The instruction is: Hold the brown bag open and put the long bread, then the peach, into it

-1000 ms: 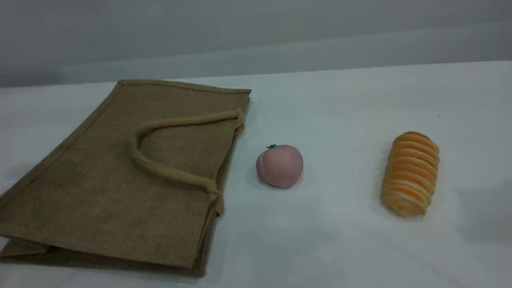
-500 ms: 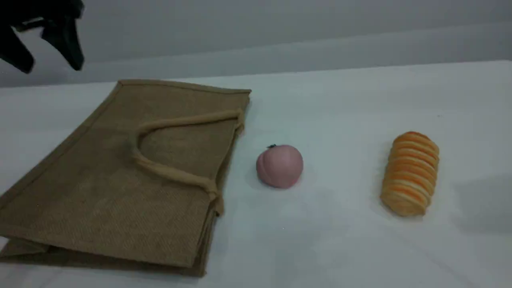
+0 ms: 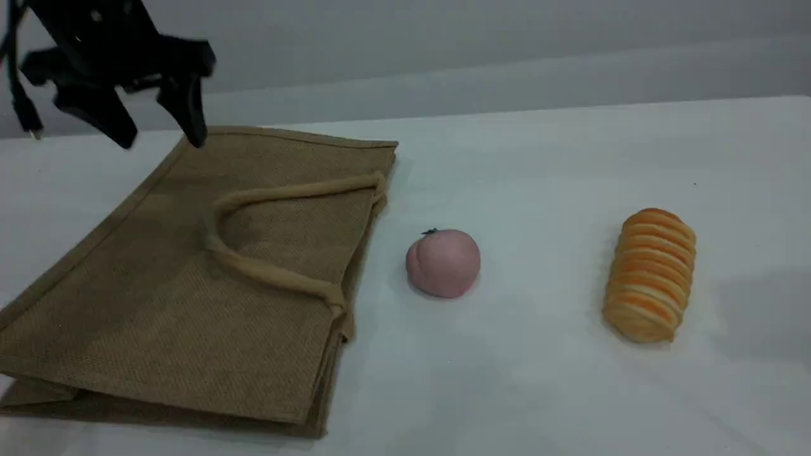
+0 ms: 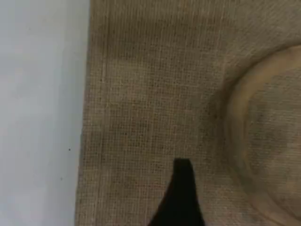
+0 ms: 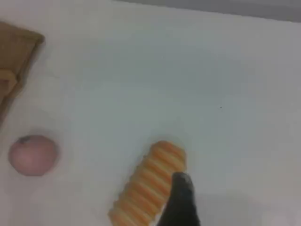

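My left tool [image 3: 158, 133], jaws wide, empty, hovers over far-left corner of flat brown bag [image 3: 190, 285]. Opening step: handle [image 3: 266, 272] needs gripping. Long bread [image 3: 649, 275] right, peach [image 3: 443, 263] middle, on desk [image 3: 538, 158].

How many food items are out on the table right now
2. The peach sits near the table's middle, just right of the flat brown bag. The long bread lies further right, on its own. Anything inside the bag would be hidden.

A plain white table [image 3: 557, 392] fills most of the scene view, with a pale grey wall [image 3: 443, 44] rising along its far edge.
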